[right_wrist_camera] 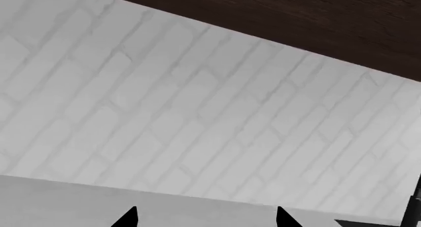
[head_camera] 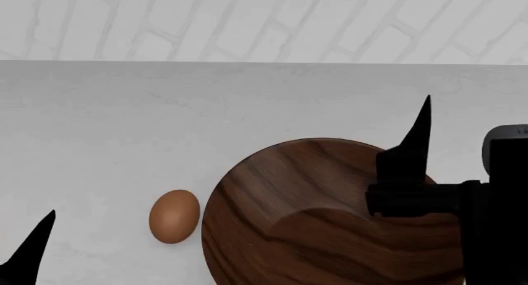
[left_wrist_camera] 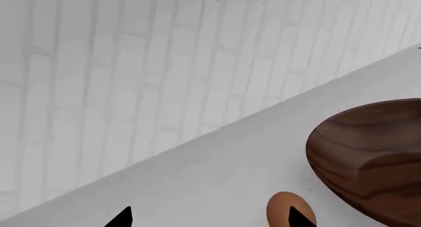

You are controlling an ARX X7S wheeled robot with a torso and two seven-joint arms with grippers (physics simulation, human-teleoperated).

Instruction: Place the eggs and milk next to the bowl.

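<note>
The dark-brown wooden bowl (head_camera: 313,217) stands on the white counter (head_camera: 123,124) at the front middle of the head view. One orange-brown egg (head_camera: 174,216) lies just left of it, close to the rim but apart from it. My left gripper (left_wrist_camera: 210,219) is open and empty. The egg (left_wrist_camera: 284,208) lies by one of its fingertips (left_wrist_camera: 299,218), with the bowl (left_wrist_camera: 375,158) beyond it. My right gripper (right_wrist_camera: 205,219) is open and empty. In the head view it hangs over the bowl's right side (head_camera: 412,161). The milk is out of view.
A white brick wall (head_camera: 264,19) closes off the far edge of the counter. One left fingertip (head_camera: 33,251) shows at the head view's lower left corner. The right arm's black body (head_camera: 495,223) covers the bowl's right edge.
</note>
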